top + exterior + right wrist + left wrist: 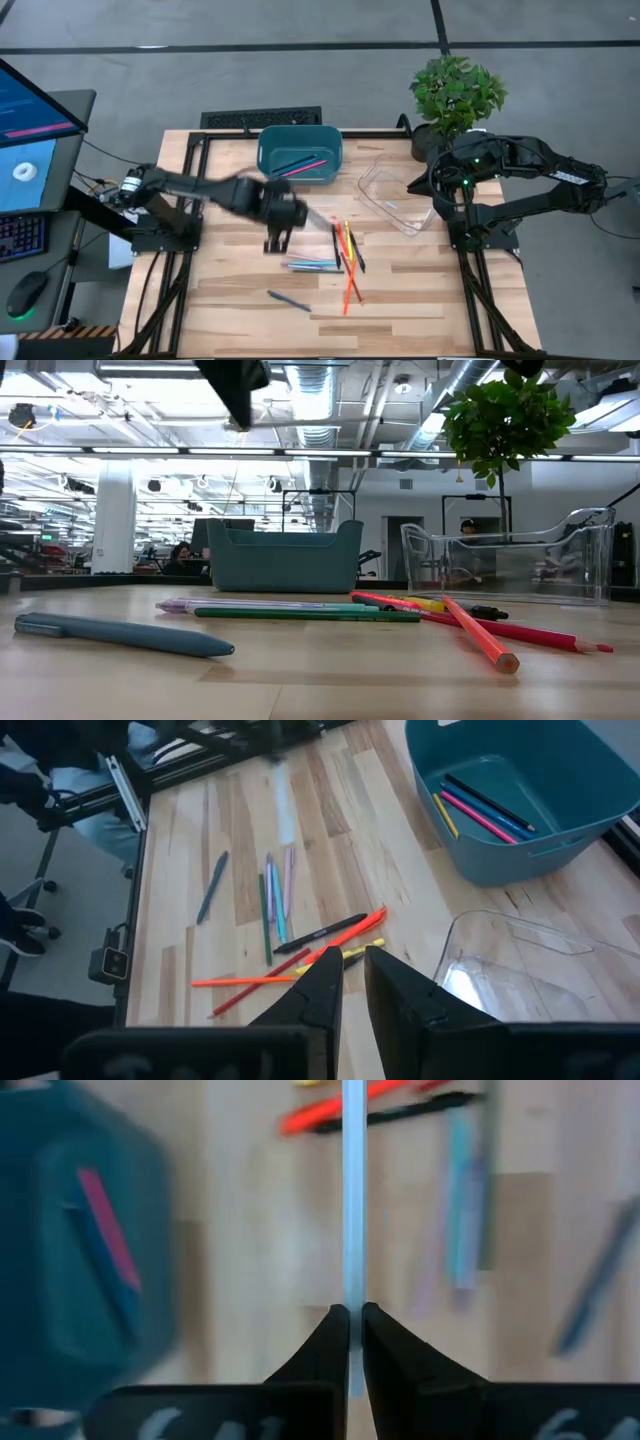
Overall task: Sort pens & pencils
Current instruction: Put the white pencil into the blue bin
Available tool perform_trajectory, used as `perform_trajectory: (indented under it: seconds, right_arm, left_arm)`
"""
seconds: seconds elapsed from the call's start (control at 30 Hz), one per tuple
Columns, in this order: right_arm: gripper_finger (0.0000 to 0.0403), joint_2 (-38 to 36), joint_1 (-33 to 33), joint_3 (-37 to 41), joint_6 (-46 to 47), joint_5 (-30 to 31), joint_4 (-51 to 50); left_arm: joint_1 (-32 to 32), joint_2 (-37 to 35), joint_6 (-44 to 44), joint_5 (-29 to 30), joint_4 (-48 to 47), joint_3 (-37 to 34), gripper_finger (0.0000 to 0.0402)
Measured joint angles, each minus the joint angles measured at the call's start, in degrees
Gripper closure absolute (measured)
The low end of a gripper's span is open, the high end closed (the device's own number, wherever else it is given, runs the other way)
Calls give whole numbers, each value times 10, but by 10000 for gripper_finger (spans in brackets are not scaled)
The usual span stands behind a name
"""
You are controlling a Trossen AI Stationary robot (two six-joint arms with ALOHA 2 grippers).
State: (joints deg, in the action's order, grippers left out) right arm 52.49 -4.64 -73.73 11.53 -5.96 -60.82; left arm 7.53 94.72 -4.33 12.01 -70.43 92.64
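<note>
The left gripper (350,1320) is up in the air over the middle of the table, and its jaws are squeezed tight on a thin pale pen (353,1200). The pen sticks far out in front of the fingers (320,1355), and they only pinch it near one end. That could go wrong: the long free end may swing or slip, and then the pen might drop back on the wood or hit the rim of the bin instead of going in. The other pens (345,262) lie in a loose bunch on the table (400,300), at about 4 o'clock from the gripper, and some cross over each other, so picking one may push the next one away. One dark pen (289,299) lies alone, near 6 o'clock from the gripper. The teal bin (270,150) sits at 12 o'clock from the gripper, at the far edge of the table. It has a few sticks in it, a pink one and a blue one for sure. The clear tray (375,195) is at 3 o'clock from the bin and looks empty, apart from a small pale speck I cannot make out. The right gripper (348,970) waits high above the tray side with its jaws almost closed and nothing in them.
</note>
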Motion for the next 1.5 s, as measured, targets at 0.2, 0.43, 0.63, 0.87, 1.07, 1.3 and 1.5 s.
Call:
perform_trajectory:
  seconds: [0.2, 0.43, 0.63, 0.87, 1.07, 1.3, 1.5]
  right_arm:
    - [333, 0, 0, 0, 0, 0, 0]
    - [333, 0, 0, 0, 0, 0, 0]
    - [333, 0, 0, 0, 0, 0, 0]
    - [333, 0, 0, 0, 4, 0, 0]
    - [333, 0, 0, 0, 5, 0, 0]
    - [333, 0, 0, 0, 5, 0, 0]
    - [333, 0, 0, 0, 5, 0, -2]
  left_arm:
    - [-150, 1, 150, 0, 14, -1, 397]
    - [-320, 7, 267, -20, 110, 0, 397]
    - [-399, 60, 343, -47, 135, -1, 397]
    - [-420, 144, 380, -70, 142, -1, 397]
    - [-428, 201, 377, -82, 144, -1, 397]
    - [-431, 246, 378, -82, 142, -1, 397]
    - [-433, 246, 371, -83, 150, -1, 393]
